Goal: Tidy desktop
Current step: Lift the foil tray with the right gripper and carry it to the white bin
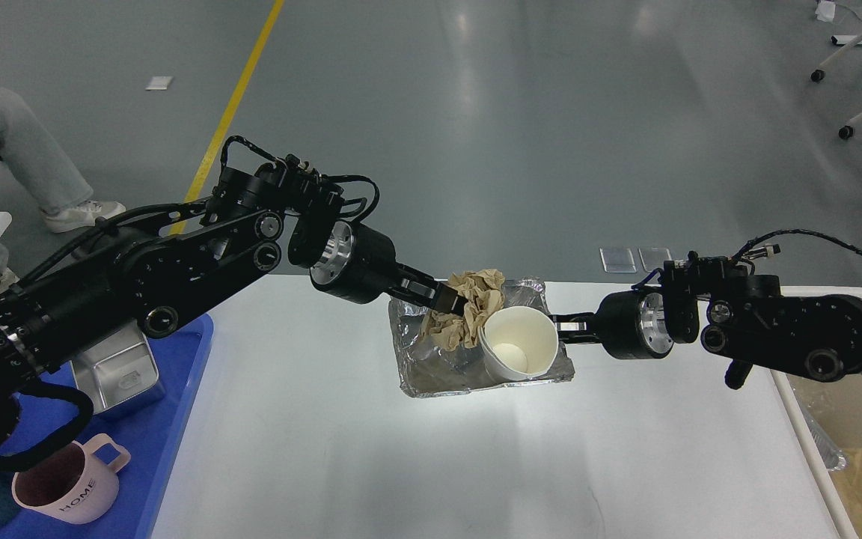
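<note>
From the head view, the crumpled silver foil tray (476, 367), near the far edge of the large white matte desktop (431, 464), may tip and drop its white paper cup (518, 341). The left gripper (449, 298) is by the crumpled brown paper (468, 308); the right gripper (560, 326) looks clenched on the tray rim.

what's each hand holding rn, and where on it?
Both hands hold the foil tray: left hand at its left rim, by the crumpled brown paper; right hand at its right rim, behind the paper cup.
</note>
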`<state>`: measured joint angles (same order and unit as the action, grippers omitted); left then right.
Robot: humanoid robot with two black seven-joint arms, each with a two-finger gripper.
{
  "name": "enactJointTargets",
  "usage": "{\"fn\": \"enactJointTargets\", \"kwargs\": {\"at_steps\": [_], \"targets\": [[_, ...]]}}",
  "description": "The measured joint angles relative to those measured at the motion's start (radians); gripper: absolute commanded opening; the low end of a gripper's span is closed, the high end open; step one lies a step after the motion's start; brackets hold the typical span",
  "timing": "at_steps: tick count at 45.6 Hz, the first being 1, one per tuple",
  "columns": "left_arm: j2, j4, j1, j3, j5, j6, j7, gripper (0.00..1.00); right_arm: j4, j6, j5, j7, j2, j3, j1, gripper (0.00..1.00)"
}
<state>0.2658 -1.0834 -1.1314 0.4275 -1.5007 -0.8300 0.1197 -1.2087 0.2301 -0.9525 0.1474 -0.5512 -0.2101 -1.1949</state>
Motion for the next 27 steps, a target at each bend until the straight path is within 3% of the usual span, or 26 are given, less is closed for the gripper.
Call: {"fn": "enactJointTargets", "kwargs": {"at_steps": [10,27], "targets": [[0.005,0.0,0.001,0.013,0.005,0.024,-0.01,0.79,0.0,0.0,0.0,0.0,-0.002,0.0,0.0,0.0],[0.027,0.0,-0.006,0.06,0.06,0.038,-0.01,0.82,0.008,0.0,0.02,0.0,-0.028,-0.002,0.012,0.0]]}}
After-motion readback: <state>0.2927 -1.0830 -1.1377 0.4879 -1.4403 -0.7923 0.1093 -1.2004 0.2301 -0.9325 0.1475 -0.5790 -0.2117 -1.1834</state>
